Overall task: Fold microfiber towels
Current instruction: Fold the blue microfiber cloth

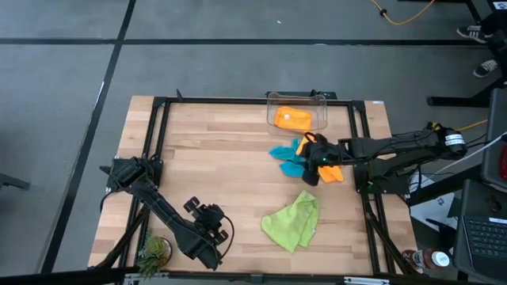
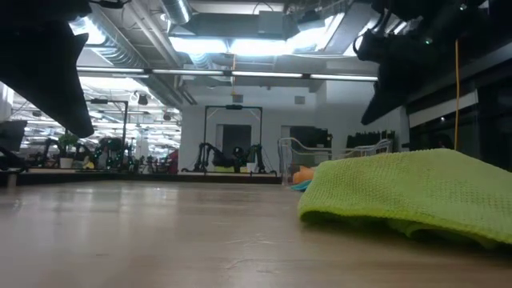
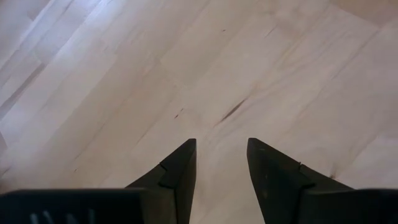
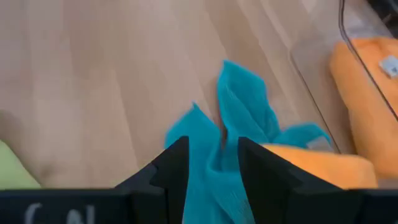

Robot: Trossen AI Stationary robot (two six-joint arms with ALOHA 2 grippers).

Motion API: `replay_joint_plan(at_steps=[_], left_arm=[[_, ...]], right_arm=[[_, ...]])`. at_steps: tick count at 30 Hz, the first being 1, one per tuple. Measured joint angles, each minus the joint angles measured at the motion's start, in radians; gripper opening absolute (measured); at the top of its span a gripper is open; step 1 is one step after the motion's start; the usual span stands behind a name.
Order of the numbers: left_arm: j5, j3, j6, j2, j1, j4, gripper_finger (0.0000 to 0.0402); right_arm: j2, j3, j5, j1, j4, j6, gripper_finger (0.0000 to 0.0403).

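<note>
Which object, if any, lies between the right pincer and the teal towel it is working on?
Nothing visible does. The right pincer is still above the teal towel, with teal cloth showing between its fingers. An orange towel lies beside it, off to one side, and the clear bin sits beyond.

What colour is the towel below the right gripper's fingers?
Teal-blue: the crumpled microfiber towel lies below the right gripper fingers, clearest in the right wrist view.
</note>
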Motion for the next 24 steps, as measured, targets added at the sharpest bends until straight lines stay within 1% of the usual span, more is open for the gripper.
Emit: replay_joint_plan(at_steps=[2,5,9,13,18,22,24], left_arm=[[0.0,0.0,0.0,0.0,0.0,0.0,0.0135],[0.0,0.0,0.0,0.0,0.0,0.0,0.0135],[-0.015,0.0,0.0,0.0,0.0,0.001,0.0135],[-0.037,0.0,0.0,0.0,0.0,0.007,0.0135],[-0.049,0.0,0.0,0.0,0.0,0.025,0.0135],[-0.05,0.0,0.0,0.0,0.0,0.026,0.0135],[-0.051,0.0,0.0,0.0,0.0,0.026,0.0135]], right_arm=[[0.0,0.0,0.0,-0.009,-0.031,-0.021,0.0139],[0.006,0.0,-0.008,-0.015,-0.039,-0.005,0.0139],[0.025,0.0,-0.084,-0.016,0.003,0.027,0.0139],[0.067,0.0,-0.066,-0.016,0.034,0.004,0.0139],[0.149,0.0,-0.064,-0.016,0.059,-0.003,0.0139],[0.241,0.0,-0.085,-0.015,0.081,0.081,0.0139],[0.293,0.0,-0.103,-0.015,0.132,0.087,0.0139]])
